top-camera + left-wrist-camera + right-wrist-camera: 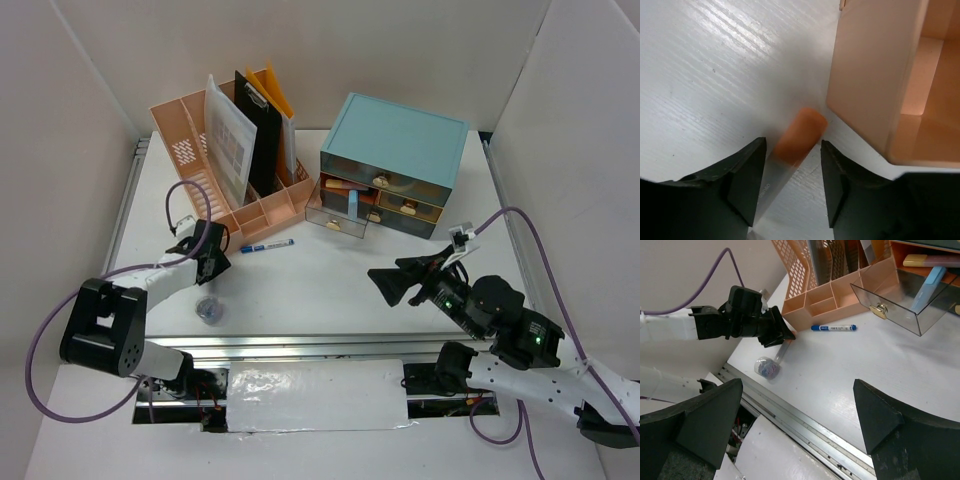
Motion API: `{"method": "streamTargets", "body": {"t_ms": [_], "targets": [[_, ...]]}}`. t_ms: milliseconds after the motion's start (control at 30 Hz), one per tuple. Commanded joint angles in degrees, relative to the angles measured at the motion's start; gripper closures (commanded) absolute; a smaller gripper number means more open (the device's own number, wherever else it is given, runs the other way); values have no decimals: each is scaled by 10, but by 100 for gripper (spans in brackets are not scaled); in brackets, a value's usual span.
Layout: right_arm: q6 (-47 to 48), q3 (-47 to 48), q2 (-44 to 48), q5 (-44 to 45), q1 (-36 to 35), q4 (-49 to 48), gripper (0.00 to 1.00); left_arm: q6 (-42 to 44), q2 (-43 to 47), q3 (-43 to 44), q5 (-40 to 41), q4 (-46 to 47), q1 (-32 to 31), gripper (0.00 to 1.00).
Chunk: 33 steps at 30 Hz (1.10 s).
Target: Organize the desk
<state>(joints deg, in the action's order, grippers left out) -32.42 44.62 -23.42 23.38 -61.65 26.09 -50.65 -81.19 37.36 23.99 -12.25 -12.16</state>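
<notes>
Your left pincer (793, 147) sits low on the left of the tabletop (330, 285), half open, straddling an orange-capped tube (799, 135) without gripping it, with a corner of the pink organizer (875, 75) just beside. Bare surface runs right to your right pincer (382, 285), which hovers wide open and empty.

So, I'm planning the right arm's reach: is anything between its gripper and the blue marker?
Nothing visible. Only bare desk lies between the right gripper and the blue marker; the open drawer stands off to one side.
</notes>
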Motion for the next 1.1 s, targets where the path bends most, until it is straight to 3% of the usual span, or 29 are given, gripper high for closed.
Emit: {"method": "streamTargets", "body": {"t_ms": [0,67,133,167,400,600,700,933,967,1067], "targets": [[12,17,4,11,-2,-9,0,-9,23,-12,-25,6,1,43],[13,20,2,12,-2,-11,0,0,31,-12,-44,12,1,53],[15,27,-1,12,-2,-10,0,4,38,-8,-56,13,1,67],[16,28,-6,12,-3,-11,0,7,40,-5,-74,14,1,79],[23,46,-29,14,-3,-4,0,-7,114,10,-161,23,-21,100],[24,60,-28,22,-2,8,0,-49,191,60,-112,-21,-125,100],[25,70,-22,33,-3,21,0,-66,217,97,-103,0,-180,100],[23,79,-1,54,-2,34,0,-149,165,129,-114,253,-227,100],[20,75,2,57,-4,34,0,-166,128,133,-112,317,-231,100],[16,71,11,55,-3,36,0,-186,30,183,-116,396,-239,100]]}}
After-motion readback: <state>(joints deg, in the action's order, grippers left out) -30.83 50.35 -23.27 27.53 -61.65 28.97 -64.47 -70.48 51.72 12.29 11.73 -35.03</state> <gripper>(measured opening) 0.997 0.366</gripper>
